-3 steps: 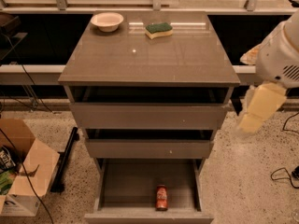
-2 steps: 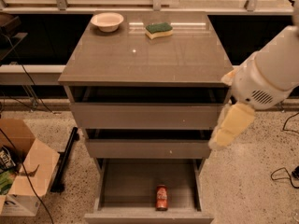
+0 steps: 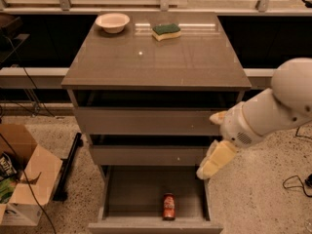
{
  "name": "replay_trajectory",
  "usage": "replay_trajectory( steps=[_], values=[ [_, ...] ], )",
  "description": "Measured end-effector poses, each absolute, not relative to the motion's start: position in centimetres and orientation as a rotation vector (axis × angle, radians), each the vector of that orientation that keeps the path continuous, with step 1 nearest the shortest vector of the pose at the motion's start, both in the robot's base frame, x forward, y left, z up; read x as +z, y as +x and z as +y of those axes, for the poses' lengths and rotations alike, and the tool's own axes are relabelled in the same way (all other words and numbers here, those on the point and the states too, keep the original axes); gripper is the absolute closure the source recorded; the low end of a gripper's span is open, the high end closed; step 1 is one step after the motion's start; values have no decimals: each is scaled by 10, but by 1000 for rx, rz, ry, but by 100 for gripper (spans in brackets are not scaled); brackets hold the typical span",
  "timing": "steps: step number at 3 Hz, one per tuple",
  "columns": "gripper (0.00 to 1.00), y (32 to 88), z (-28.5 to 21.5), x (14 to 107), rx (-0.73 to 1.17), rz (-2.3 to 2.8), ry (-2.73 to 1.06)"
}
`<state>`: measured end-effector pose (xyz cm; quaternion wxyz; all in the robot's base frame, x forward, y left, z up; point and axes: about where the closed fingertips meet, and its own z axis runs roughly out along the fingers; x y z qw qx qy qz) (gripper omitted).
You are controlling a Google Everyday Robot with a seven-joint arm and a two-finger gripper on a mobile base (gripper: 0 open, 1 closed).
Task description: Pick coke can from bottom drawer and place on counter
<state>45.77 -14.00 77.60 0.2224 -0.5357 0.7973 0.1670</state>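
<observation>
The coke can (image 3: 168, 206) lay in the open bottom drawer (image 3: 131, 191); the tool (image 3: 207, 169) hovered above the drawer's right edge, whether open or closed I cannot tell.

Dim, warm light comes from above; glare streaks the surface (image 3: 156, 67) at its back; my end effector (image 3: 209, 165) hangs pale over the shadowed bottom drawer's (image 3: 136, 194) right side.

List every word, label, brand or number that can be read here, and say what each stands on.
No text can be read.
coke can in the bottom drawer: white markings, too small to read.
dark pack in the cardboard box: pale lettering, too blurred to read.
counter, bowl, sponge: none.
gripper, at the cabinet's right side above that drawer: none.
</observation>
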Motion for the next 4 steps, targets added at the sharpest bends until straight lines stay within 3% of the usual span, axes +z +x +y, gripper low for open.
replay_trajectory(
  steps=[1, 4],
  values=[
    [0, 457, -137, 714, 658, 2209, -1454],
    [0, 470, -124, 628, 706, 2377, -1220]
  ],
)
